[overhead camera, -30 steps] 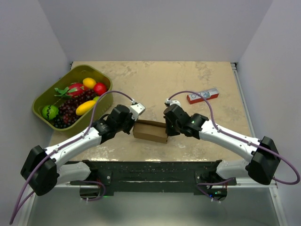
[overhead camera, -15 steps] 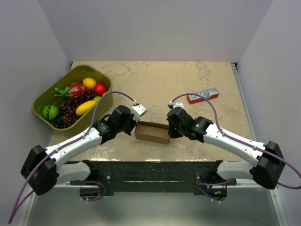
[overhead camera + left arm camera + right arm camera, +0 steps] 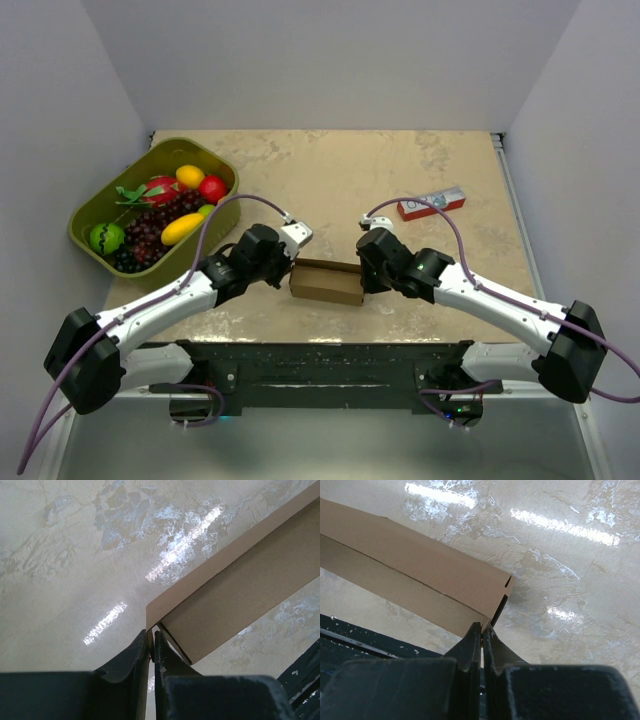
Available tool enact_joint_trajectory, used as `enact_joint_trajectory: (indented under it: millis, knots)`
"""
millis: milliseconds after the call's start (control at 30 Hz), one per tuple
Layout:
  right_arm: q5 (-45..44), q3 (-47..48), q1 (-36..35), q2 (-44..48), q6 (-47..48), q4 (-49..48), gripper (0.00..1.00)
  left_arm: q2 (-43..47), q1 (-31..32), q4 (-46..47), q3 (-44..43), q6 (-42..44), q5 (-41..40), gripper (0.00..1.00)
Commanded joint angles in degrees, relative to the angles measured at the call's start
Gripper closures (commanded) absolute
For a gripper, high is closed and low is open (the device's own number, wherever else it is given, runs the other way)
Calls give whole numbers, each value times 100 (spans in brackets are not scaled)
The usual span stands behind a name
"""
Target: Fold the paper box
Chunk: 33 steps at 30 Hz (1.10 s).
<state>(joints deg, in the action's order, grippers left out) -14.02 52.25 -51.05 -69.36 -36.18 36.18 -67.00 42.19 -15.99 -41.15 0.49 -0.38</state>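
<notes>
**Pinched at Both Ends**

The left hand (image 3: pixel 151 635) is nearly closed and pinches a thin edge at one corner of the open-topped, plain brown cardboard paper box (image 3: pixel 240 590). The right hand (image 3: pixel 482 628), its fingers pressed together, touches the opposite end corner. The paper box lies between the two arms on the mottled beige bench (image 3: pixel 340 170), near its front edge.

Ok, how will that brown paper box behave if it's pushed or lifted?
The paper box looks thin-walled and hollow, so it is probably light and easily crushed. Its flat sides suggest sliding, not rolling. Its end gapes slightly, so it may spring open.
</notes>
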Motion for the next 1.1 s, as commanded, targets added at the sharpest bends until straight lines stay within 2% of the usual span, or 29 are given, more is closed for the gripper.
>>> enact_joint_trajectory:
  millis: [0, 233, 400, 933, 1067]
  knots:
    - [-66, -13, -46, -42, 15, -208, 100, 151, 69, -18, -306, -461, 179, 86]
    - [-22, -31, -46, -121, 41, -270, 100, 512, 61, -27, -368, -1331, 170, 85]
    - [-13, -75, -54, -113, 41, -287, 100, 531, 61, 25, -421, -1657, 327, 86]
    - [92, -154, -72, -200, 32, -358, 100, 451, 61, 518, 28, -2167, 671, 89]
    - [5, -145, -90, -201, 24, -340, 100, 486, 69, 378, 10, -2080, 487, 85]
